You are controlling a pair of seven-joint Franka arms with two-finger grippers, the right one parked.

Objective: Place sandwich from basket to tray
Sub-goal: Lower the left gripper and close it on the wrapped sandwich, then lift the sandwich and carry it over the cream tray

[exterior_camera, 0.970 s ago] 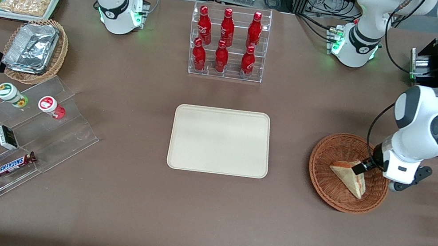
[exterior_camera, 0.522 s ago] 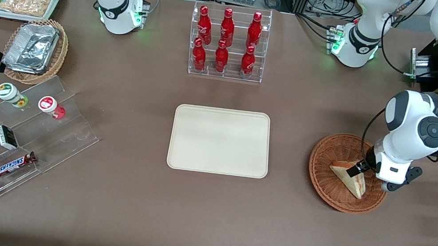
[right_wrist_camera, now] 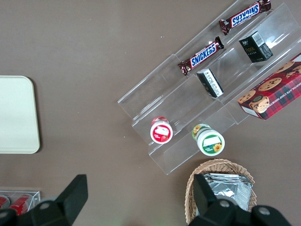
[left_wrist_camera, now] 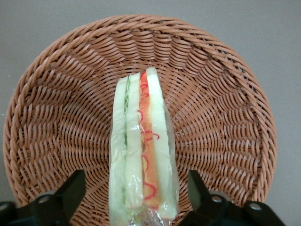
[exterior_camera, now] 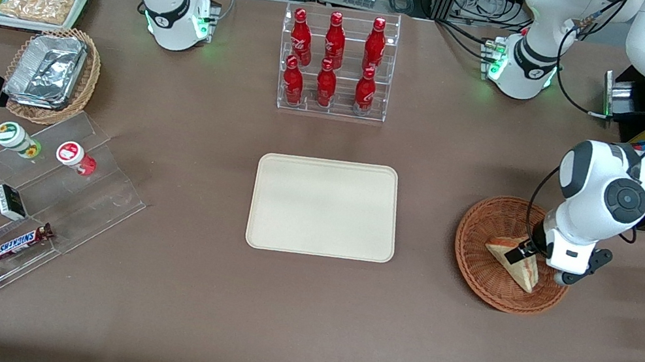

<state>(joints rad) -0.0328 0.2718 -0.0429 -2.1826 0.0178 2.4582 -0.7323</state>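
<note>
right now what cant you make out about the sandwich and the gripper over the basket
- Front view: the wrist housing covers the gripper over the basket, so contact with the sandwich is unclear.
- Left wrist view: the fingers stand open either side of the sandwich, but its near end is cut off by the picture edge.
- Whether the sandwich rests flat on the basket weave: hidden beneath it.

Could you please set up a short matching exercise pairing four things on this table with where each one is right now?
Things:
1. small triangular sandwich wedge
2. flat cream-beige rectangular tray
3. left arm's gripper
4. red bottles

Places:
A. in a clear tiered rack, farther from the front camera than the tray
B. lying in the round reddish-brown wicker basket
C. mid-table, nothing on it
D. open, fingers either side of the sandwich

Pairs: 1-B, 2-C, 3-D, 4-A
</note>
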